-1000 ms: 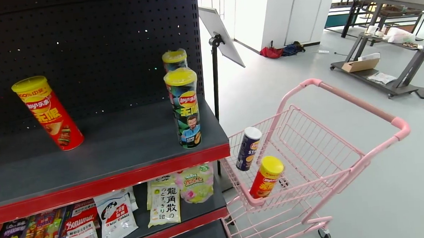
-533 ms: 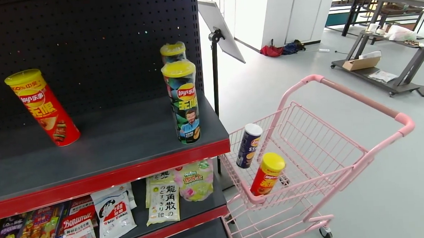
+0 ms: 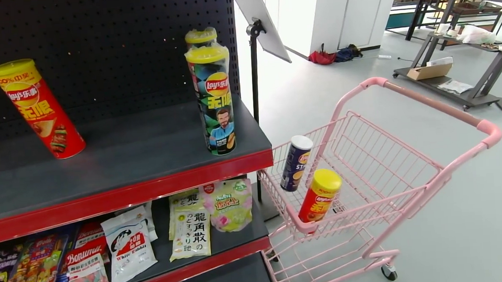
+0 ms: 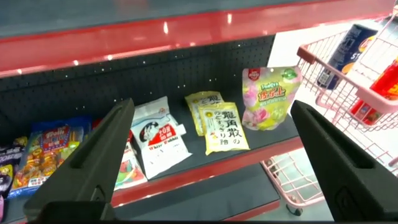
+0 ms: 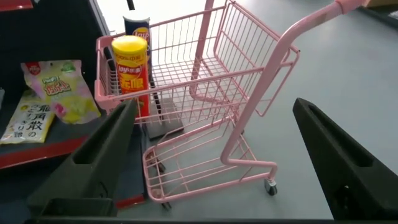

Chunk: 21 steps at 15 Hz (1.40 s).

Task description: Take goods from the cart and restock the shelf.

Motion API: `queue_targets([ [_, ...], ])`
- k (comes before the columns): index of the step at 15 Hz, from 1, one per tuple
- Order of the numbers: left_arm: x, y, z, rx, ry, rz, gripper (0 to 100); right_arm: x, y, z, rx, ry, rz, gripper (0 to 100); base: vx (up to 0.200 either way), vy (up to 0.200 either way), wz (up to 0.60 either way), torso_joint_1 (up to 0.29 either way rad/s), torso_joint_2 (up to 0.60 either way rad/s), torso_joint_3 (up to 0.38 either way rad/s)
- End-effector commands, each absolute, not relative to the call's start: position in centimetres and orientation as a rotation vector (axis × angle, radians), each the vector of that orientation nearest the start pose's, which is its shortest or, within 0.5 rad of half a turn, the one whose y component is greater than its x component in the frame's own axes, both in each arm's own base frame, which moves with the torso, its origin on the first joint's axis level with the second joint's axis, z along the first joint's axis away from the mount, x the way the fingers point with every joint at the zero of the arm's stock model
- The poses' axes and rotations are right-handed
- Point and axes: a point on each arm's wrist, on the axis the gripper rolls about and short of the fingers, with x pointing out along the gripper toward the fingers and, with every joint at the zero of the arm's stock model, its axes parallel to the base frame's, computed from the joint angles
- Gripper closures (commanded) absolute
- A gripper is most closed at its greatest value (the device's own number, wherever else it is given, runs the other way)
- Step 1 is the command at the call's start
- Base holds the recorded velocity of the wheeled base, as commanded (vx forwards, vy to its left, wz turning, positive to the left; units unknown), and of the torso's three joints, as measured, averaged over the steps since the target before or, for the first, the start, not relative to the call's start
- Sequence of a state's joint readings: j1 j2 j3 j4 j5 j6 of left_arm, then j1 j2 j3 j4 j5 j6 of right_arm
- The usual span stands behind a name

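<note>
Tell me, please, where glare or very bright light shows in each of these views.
Head view: pinpoints of light shine through the holes of the pegboard, and the white wall behind it is washed out bright. Left wrist view: small glints of glare sit on the red shelf edge. Right wrist view: light is even, with no glare on the cart.

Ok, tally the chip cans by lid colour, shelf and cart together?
Yellow-lid cans: 4 (red shelf can, patterned shelf can, can behind it, red cart can)
White-lid cans: 1 (dark blue cart can)
Total: 5
</note>
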<state>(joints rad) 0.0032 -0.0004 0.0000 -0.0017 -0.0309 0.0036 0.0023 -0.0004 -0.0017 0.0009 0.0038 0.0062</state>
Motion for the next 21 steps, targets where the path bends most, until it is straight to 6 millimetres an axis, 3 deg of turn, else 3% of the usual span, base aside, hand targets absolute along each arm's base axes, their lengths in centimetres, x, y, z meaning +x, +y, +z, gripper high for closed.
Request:
queue_targets([
  [1, -2.3, -0.1, 7.6, 0.003, -0.002, -0.028, 0, -2.3, 0.0, 7.6, 0.006, 0.000, 0.008, 0, 0.000, 0.000, 0.00, -0.188, 0.50, 0.310],
  [8, -2.3, -0.1, 7.6, 0.003, -0.002, -0.026, 0, -2.3, 0.0, 7.6, 0.002, 0.000, 0.008, 0, 0.000, 0.000, 0.00, -0.168, 0.52, 0.346],
  [12, -2.3, -0.1, 7.6, 0.003, -0.002, -0.028, 0, -2.3, 0.0, 7.7, -0.009, 0.005, 0.002, 0, 0.000, 0.000, 0.00, -0.030, 0.10, 0.076],
  [13, -2.3, -0.1, 7.6, 0.003, -0.002, -0.028, 0, -2.4, 0.0, 8.7, -0.012, -0.020, 0.020, 0, 0.000, 0.000, 0.00, 0.000, 0.00, 0.000],
  [14, -2.3, -0.1, 7.6, 0.005, -0.002, -0.028, 0, 0.3, 0.1, 18.0, 0.059, 0.037, 0.048, 0, 0.000, 0.000, 0.00, 0.000, 0.00, 0.000],
  [15, -2.3, -0.1, 7.6, 0.005, -0.002, -0.028, 0, 3.4, 0.2, 22.1, 0.157, 0.080, 0.061, 0, 0.000, 0.000, 0.00, 0.000, 0.00, 0.000],
  [16, -2.3, -0.1, 7.6, 0.005, -0.002, -0.028, 0, 5.3, 0.4, 22.8, 0.144, 0.123, 0.111, 0, 0.000, 0.000, 0.00, 0.000, 0.00, 0.000],
  [17, -2.3, -0.1, 7.6, 0.005, -0.002, -0.028, 0, 8.2, 1.0, 22.2, 0.104, 0.194, 0.181, 0, 0.000, 0.000, 0.00, 0.000, 0.00, 0.000],
  [18, -2.3, -0.1, 7.6, 0.006, -0.002, -0.028, 0, 13.0, 1.9, 21.0, 0.139, 0.245, 0.206, 0, 0.000, 0.000, 0.00, 0.000, 0.00, 0.000],
  [20, -2.3, -0.1, 7.6, 0.009, -0.002, -0.028, 0, 18.6, 3.5, 17.9, 0.156, 0.302, 0.271, 0, 0.000, 0.000, 0.00, 0.000, 0.00, 0.000],
  [21, -2.3, -0.1, 7.6, 0.009, -0.002, -0.028, 0, 20.4, 4.4, 16.6, 0.152, 0.323, 0.300, 0, 0.000, 0.000, 0.00, 0.000, 0.00, 0.000],
])
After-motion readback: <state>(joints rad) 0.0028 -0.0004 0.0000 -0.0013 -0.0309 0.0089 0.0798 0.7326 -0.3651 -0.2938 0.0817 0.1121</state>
